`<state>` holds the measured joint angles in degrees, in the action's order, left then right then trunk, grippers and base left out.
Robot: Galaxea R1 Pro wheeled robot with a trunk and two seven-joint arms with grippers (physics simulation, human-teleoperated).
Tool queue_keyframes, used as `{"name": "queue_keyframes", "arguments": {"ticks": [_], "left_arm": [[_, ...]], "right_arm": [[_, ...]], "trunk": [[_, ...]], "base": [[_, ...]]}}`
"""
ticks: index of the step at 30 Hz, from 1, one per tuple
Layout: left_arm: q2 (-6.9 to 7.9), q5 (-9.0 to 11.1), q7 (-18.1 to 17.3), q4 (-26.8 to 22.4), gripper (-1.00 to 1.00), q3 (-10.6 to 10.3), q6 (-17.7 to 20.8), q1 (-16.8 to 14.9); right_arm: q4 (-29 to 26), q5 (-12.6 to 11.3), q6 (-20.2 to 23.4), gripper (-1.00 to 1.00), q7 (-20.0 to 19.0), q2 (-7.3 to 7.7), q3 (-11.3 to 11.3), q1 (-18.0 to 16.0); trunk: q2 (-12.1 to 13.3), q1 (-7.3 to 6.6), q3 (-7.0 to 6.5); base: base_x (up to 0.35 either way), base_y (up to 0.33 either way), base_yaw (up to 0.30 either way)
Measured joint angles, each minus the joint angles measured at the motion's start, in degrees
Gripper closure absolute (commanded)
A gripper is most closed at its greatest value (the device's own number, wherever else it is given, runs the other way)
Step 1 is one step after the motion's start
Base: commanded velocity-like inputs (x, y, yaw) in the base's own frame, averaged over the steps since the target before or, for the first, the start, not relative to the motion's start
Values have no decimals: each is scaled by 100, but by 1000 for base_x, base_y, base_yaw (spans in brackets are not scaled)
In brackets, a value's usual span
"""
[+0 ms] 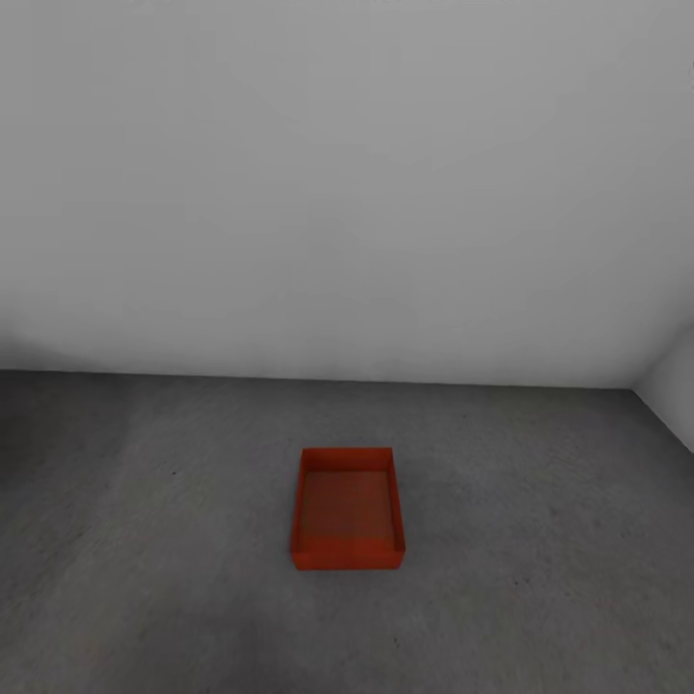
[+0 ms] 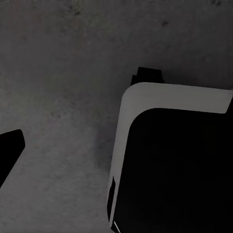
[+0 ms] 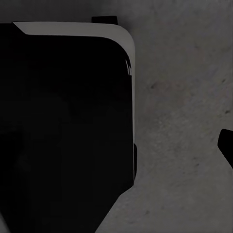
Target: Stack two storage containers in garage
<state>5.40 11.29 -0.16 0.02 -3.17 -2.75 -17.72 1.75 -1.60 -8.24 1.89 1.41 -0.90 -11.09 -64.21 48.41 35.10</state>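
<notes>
One orange-red storage container (image 1: 347,508) rests flat on the dark grey concrete floor (image 1: 145,501) of the garage, a short way in front of the pale wall. It is open-topped with nothing inside and nothing stacked on it. In the left wrist view a single dark fingertip (image 2: 9,148) of my left gripper shows over bare floor. The right wrist view likewise has one dark fingertip (image 3: 226,145) of my right gripper at the picture's edge. Neither gripper holds anything, and both are well away from the container.
A plain pale grey wall (image 1: 347,193) runs across the back and meets a side wall (image 1: 675,395) at the far right corner. My own black base with its white rim (image 2: 174,165) (image 3: 63,121) looms in both wrist views.
</notes>
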Motion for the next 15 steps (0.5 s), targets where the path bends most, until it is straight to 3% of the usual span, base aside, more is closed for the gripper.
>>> {"name": "queue_keyframes", "arguments": {"ticks": [15], "left_arm": [[-66,0,0,-2,-100,0,-6,69]], "right_arm": [[0,0,1,-100,0,-3,0,0]], "trunk": [[0,0,-139]], "base": [[0,0,0]]}}
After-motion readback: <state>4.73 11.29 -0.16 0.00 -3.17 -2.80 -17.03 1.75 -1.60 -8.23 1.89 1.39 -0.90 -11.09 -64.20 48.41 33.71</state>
